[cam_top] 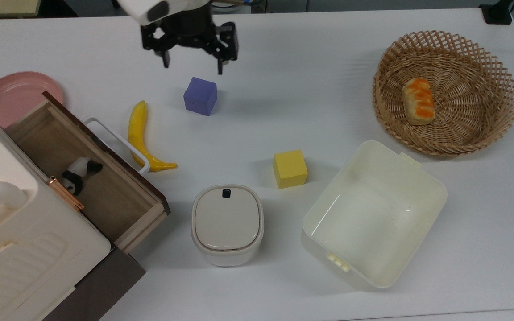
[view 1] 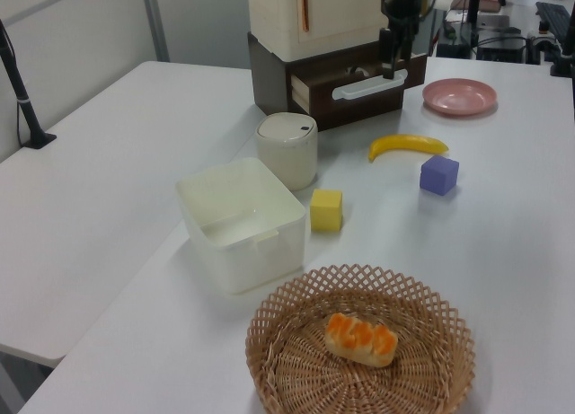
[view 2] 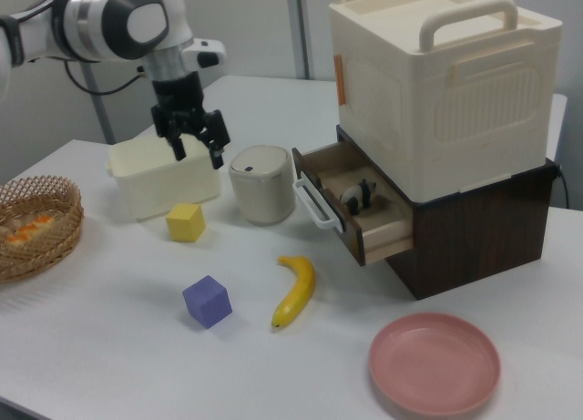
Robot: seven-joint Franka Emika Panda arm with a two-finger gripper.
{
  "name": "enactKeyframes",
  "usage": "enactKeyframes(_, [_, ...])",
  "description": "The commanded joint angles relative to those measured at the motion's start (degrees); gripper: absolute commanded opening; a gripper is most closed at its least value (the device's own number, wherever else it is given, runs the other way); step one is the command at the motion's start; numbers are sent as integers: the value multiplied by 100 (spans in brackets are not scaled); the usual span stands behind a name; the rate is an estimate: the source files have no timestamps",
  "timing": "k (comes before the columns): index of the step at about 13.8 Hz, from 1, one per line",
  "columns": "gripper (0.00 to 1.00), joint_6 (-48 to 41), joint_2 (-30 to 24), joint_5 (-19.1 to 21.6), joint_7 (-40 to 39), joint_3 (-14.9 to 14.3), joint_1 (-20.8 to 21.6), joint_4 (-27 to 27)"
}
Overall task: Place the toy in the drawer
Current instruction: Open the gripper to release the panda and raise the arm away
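The toy (cam_top: 80, 173), a small black-and-white panda, lies on the light brown floor of the open drawer (cam_top: 118, 200). In the right view the toy (view 2: 361, 196) rests inside the pulled-out drawer (view 2: 383, 235), behind its white loop handle (view 2: 311, 205). My gripper (cam_top: 192, 65) hangs open and empty in the air near the top view's upper edge, just above the purple cube (cam_top: 200, 96) and far from the drawer. In the right view the gripper (view 2: 198, 148) hovers high over the table. In the left view the gripper (view 1: 388, 66) appears in front of the cabinet.
A yellow banana (cam_top: 143, 139) lies beside the drawer handle. A yellow cube (cam_top: 289, 168), a lidded cream pot (cam_top: 226, 224) and a cream tub (cam_top: 373, 212) sit mid-table. A wicker basket (cam_top: 475, 125) holds a bread toy. A pink plate (cam_top: 11, 94) lies beside the cabinet.
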Motion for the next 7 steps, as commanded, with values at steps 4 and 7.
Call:
enactKeyframes(4, [100, 60, -418, 148, 23, -66, 50, -575])
enactKeyframes(7, [100, 33, -426, 148, 23, -66, 50, -575])
